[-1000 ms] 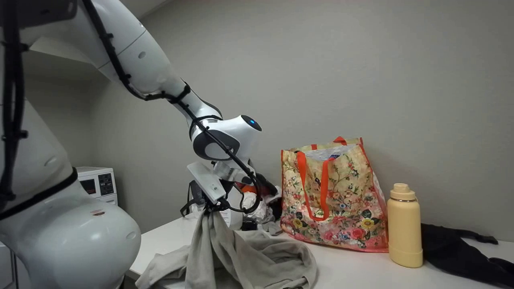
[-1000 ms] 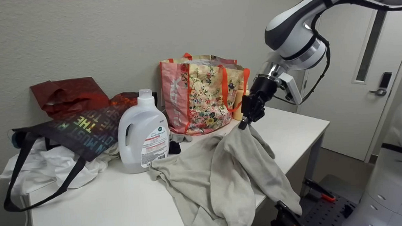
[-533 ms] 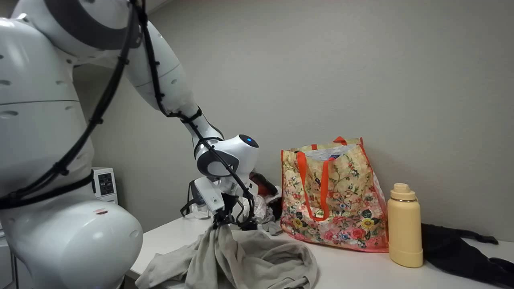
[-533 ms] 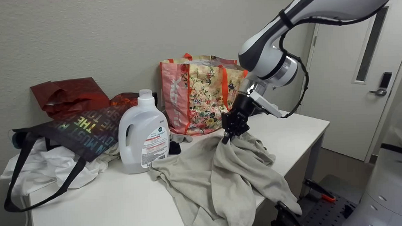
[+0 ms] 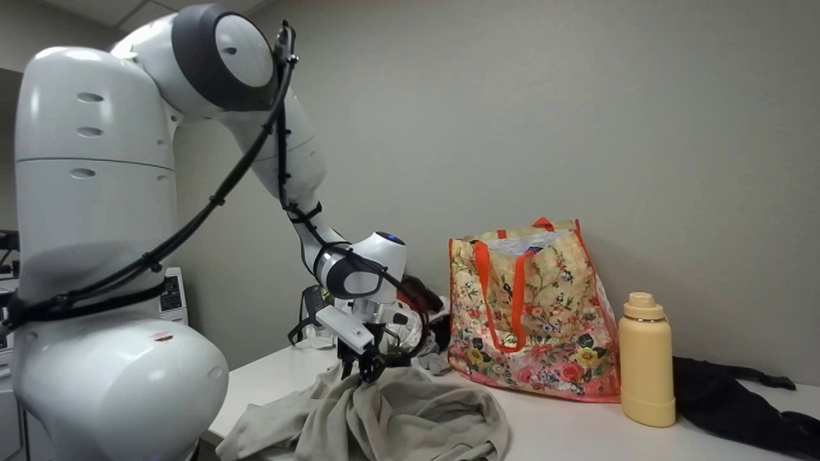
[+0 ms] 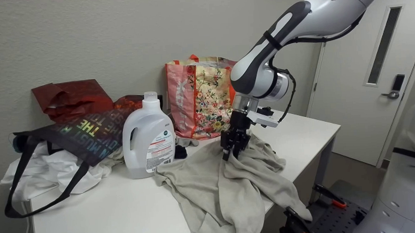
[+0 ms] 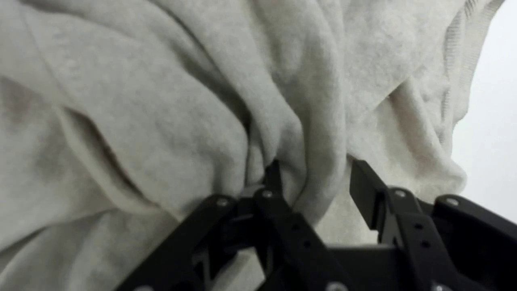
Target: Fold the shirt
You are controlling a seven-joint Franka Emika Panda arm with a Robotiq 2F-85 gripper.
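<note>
Your claw (image 7: 317,176) stands jaws apart around a fold of the shirt (image 6: 231,189), which lies rumpled on the bench (image 6: 103,215) and spills over its robot-side edge, leaving you free room in front of the detergent bottle (image 6: 148,133).

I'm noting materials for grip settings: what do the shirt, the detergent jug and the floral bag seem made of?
Shirt: soft, matte cloth, possibly cotton fleece; it drapes in rounded folds, with ridged edging in the wrist view.
Detergent jug: probably plastic, smooth; its body looks cloudy and translucent.
Floral bag: likely coated plastic, slight sheen; its printed walls stand stiff and creased.
</note>
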